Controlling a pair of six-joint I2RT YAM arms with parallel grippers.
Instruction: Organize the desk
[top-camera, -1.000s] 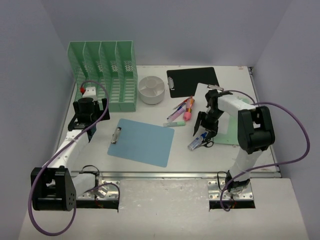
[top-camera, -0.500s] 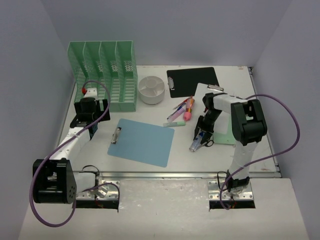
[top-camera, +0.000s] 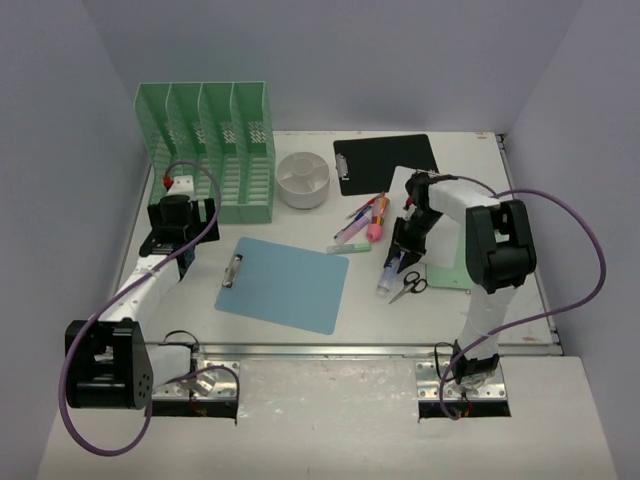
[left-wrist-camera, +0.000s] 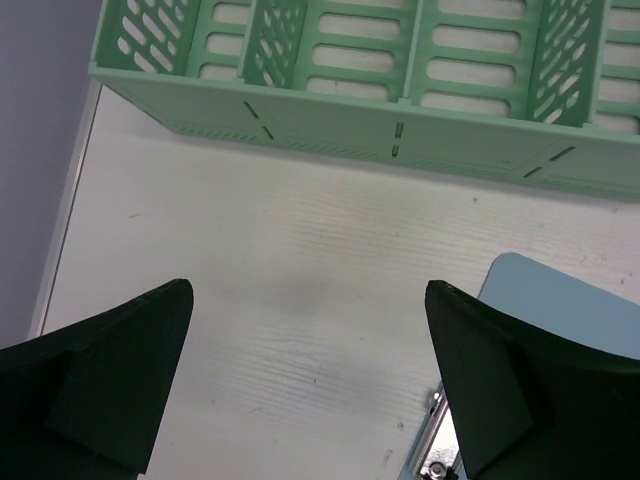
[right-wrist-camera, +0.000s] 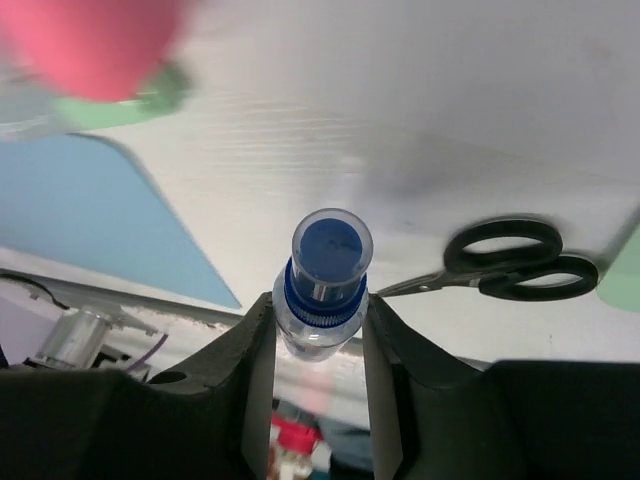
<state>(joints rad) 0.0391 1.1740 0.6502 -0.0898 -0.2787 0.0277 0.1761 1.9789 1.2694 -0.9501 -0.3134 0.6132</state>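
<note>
— Well, where's the right claw (top-camera: 393, 262)?
— Clenched on a clear plastic blue-capped bottle (right-wrist-camera: 328, 270), black-handled scissors (top-camera: 408, 287) at its four o'clock.
— And the left claw (left-wrist-camera: 308, 300)?
— Released, above the large flat white surface (top-camera: 300, 225), mint-green slotted rack (left-wrist-camera: 400, 90) at twelve.

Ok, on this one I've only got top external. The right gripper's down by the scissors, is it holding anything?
Observer: Yes. The right wrist view shows the right gripper shut on a clear tube.
Operator: Gripped where?
Observer: Just below its blue cap.
Operator: And the left gripper?
Observer: The left gripper is open with nothing in it.
Operator: Over what?
Observer: Bare desk, in front of the green rack.
</note>
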